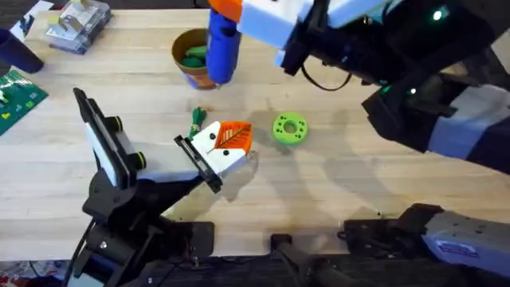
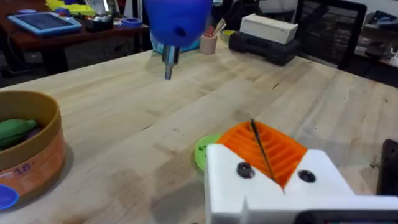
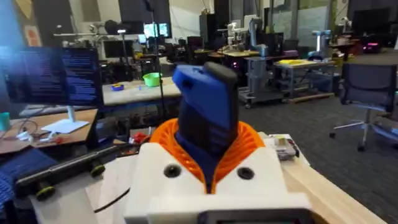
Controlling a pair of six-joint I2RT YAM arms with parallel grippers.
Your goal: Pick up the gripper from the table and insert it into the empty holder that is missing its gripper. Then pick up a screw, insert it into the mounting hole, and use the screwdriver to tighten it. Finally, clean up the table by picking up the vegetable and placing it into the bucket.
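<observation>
My right gripper [image 1: 237, 16] reaches across the far side of the table, shut on the blue screwdriver [image 1: 221, 44]. Its orange pads clamp the blue body [image 3: 208, 118]. The screwdriver hangs bit-down [image 2: 169, 59] above the table, beside the bucket [image 1: 182, 68]. At the end of my left arm sits the white holder [image 1: 217, 155] with its black plate. The orange ribbed gripper [image 1: 234, 137] sits in it. My left gripper [image 2: 264, 149] has its orange pads pressed together along a thin dark line. The thin green vegetable [image 1: 197, 121] lies just beyond the holder.
A green ring with holes [image 1: 289, 128] lies right of the holder and also shows behind it [image 2: 200, 149]. The bucket [image 2: 50, 155] holds plump green toys. A clear box [image 1: 77, 22] and a green circuit board [image 1: 17, 97] sit at the far left.
</observation>
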